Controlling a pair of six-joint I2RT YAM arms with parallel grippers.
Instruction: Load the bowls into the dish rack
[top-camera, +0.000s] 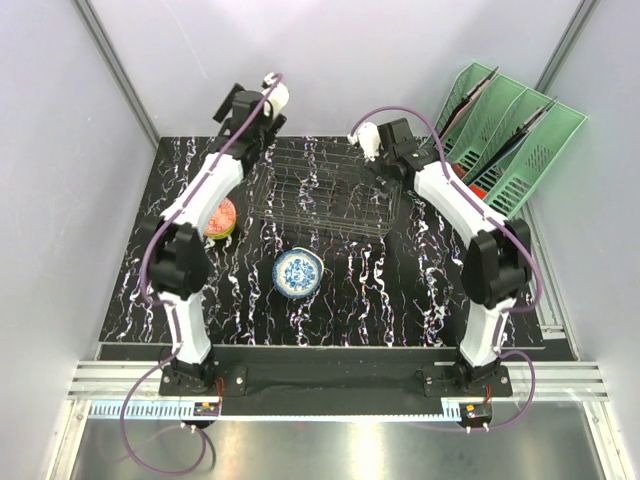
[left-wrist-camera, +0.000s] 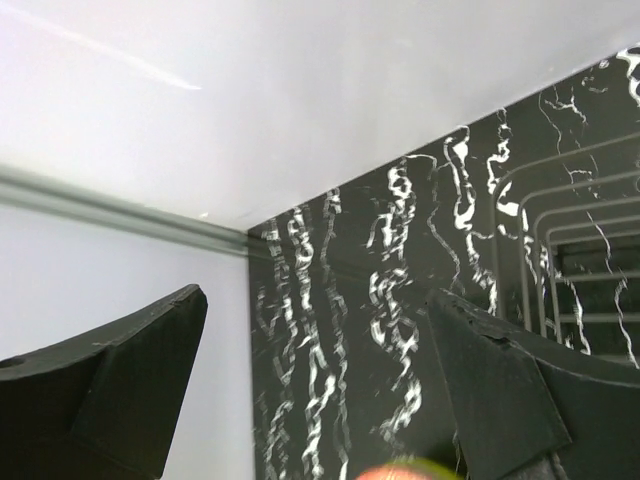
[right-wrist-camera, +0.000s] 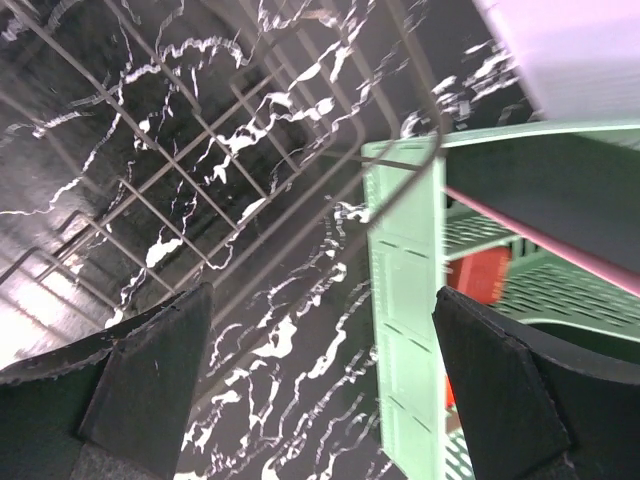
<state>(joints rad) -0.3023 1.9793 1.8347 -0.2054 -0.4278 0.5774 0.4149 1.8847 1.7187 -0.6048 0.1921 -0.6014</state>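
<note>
- At the far middle of the table, the dish rack (top-camera: 325, 195) holds no bowl; we judge loading not yet begun.
- The left gripper (left-wrist-camera: 315, 300) is spread and empty, raised beyond the rack's left end.
- The right gripper (right-wrist-camera: 322, 292) is spread and empty, at the rack's right end.
- The blue-patterned bowl (top-camera: 298, 272) sits in front of the rack, apart from it.
- A reddish bowl (top-camera: 224, 215) lies partly under the left arm.
- The green organizer (top-camera: 500, 140) crowds the right arm's outer side.

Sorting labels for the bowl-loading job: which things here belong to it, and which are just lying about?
Job: blue-patterned bowl; bowl by the left arm; wire dish rack.
Lying about: mint-green file organizer; folders in it.
</note>
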